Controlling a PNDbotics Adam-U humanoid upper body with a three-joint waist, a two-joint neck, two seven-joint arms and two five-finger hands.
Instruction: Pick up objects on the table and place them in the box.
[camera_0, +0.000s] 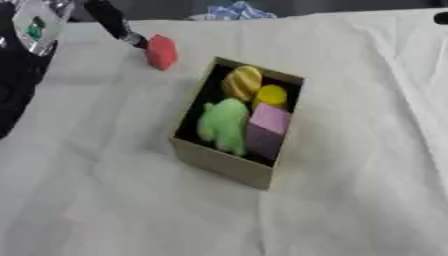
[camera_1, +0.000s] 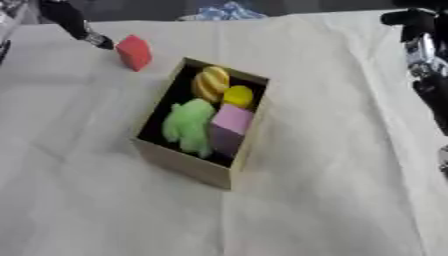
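On the white cloth (camera_0: 105, 200), the left hand's (camera_0: 118, 25) finger is above the red block (camera_0: 161, 51), not yet touching it.

Left hand (camera_0: 129, 36) extended at upper left, finger straight; right arm (camera_1: 424, 47) at right edge.

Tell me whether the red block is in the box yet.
Not yet. The red block sits outside the box, below the left hand's finger.
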